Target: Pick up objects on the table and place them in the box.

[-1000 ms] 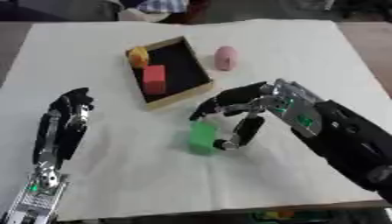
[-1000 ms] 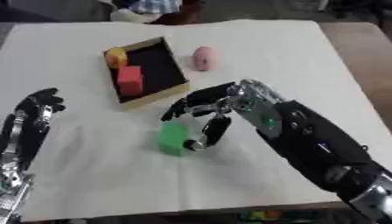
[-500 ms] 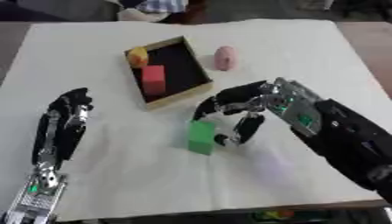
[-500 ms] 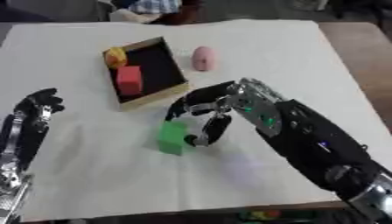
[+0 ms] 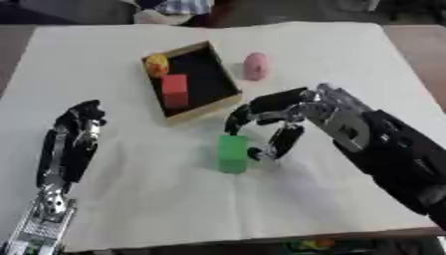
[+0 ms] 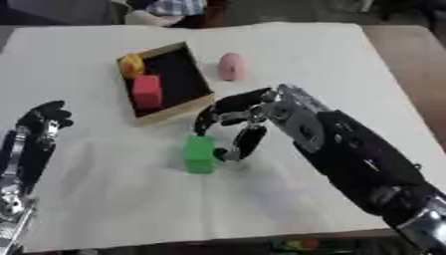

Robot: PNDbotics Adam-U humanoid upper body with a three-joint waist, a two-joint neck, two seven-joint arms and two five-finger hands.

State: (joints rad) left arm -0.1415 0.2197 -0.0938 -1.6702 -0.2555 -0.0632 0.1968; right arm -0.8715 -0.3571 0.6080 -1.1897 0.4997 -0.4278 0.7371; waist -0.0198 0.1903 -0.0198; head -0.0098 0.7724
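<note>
- A white cloth covers the table nearly edge to edge, with dark floor showing past its far side and bare wooden table past its right.
- The green block stands upright near the middle of the cloth, a plain cube, just in front of the box's near corner.
- The right hand reaches in from the right; its fingers curl over and beside the block, the thumb tip close against the block's right face. I cannot tell whether it has actually closed on it.
- The box, wooden-walled with a dark floor, sits askew behind the block. Inside lie a red block and, in the far corner, a yellow-orange piece.
- A pink object lies just right of the box, apart from its wall.
- The left hand rests at the lower left, fingers relaxed and pointing away, holding nothing.
- Bare cloth stretches wide in front of the green block and to the far right.
</note>
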